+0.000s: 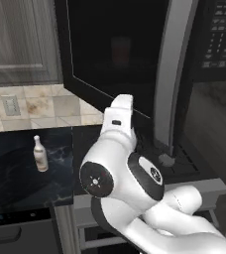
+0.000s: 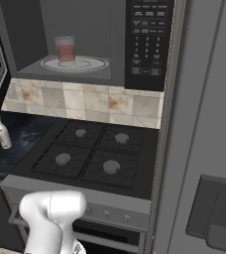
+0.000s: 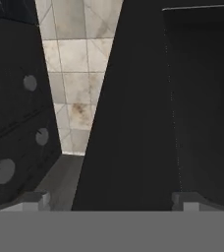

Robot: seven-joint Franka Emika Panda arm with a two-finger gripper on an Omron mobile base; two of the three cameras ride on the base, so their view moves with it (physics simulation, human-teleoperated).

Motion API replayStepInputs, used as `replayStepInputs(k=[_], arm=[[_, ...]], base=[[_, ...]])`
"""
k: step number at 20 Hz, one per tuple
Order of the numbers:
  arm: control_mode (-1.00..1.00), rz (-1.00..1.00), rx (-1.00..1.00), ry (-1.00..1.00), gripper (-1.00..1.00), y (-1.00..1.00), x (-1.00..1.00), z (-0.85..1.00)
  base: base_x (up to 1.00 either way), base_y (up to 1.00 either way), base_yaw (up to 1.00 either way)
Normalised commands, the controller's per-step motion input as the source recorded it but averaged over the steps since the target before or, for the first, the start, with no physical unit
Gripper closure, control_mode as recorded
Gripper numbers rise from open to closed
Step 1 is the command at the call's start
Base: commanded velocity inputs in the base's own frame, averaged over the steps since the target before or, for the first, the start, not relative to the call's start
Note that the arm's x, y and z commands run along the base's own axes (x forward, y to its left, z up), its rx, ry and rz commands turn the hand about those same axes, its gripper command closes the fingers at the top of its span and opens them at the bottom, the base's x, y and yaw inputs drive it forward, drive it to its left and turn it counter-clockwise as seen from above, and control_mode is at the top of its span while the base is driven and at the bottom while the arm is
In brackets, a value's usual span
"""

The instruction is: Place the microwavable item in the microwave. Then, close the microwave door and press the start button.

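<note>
A: Where is the tumbler [image 2: 65, 48]?
B: On the turntable inside the microwave [image 2: 92, 34].
A: And the gripper [image 3: 111, 202]?
B: Released, empty, facing the open microwave door [image 1: 115, 54]. Closing comes next, I judge: push the door shut, then press start.

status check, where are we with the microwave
Hand open, up against microwave door. Glass tumbler on turntable inside microwave. Door open, start unpressed. Nothing blocking.

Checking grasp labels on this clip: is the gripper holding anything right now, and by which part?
Nothing is held. The gripper is open, its fingertips either side of the microwave door's edge. The glass tumbler sits on the turntable.
</note>
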Motion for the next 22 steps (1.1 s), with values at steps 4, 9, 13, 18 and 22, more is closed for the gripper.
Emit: replayStepInputs(k=[4,9,13,18,22], arm=[[-1.0,0.21,0.43,0.11,-1.0,-1.0,0.35,0.12],[-1.0,0.21,0.31,0.1,-1.0,-0.77,0.58,0.03],[-1.0,0.16,0.12,0.05,-1.0,-0.29,0.7,0.04],[-1.0,0.14,0.02,0.0,-1.0,-0.07,0.8,0.04],[-1.0,0.08,0.0,0.0,-1.0,0.0,0.86,0.0]], base=[[0.0,0.0,0.0],[0.0,0.0,0.0],[0.0,0.0,0.0],[0.0,0.0,0.0],[0.0,0.0,0.0]])
